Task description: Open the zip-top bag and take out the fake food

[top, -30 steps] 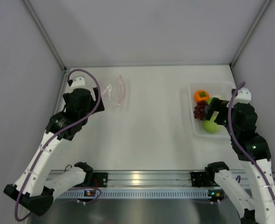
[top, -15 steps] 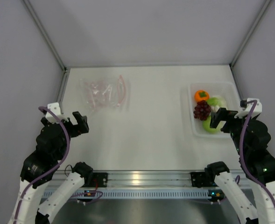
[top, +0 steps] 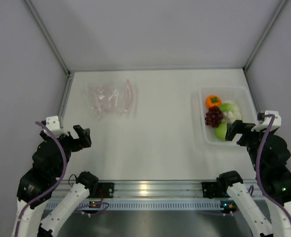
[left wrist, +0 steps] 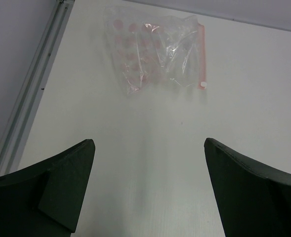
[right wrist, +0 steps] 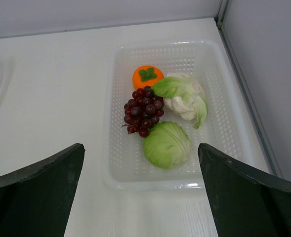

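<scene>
Zip-top bag (left wrist: 152,49): clear, crinkled, pink-dotted. Lies flat, well ahead of left gripper (left wrist: 149,148), pink-red zip strip along its right edge.

Fake food: clustered in tray (right wrist: 229,143), just ahead of right gripper (right wrist: 140,153).
- Green cabbage (right wrist: 167,144) nearest.
- Grape bunch (right wrist: 144,111) behind it.
- Leafy vegetable (right wrist: 185,96) to the right.
- Orange fruit (right wrist: 147,76) farthest.

The left arm (top: 49,160) and right arm (top: 271,158) are built from white link shells joined by black joint housings. A purple cable (top: 64,157) is looped outside the links of each arm. The fingers (left wrist: 61,192) of the left gripper (left wrist: 149,142) are matt black wedges, and a white block (top: 52,121) is mounted just behind the gripper.
</scene>
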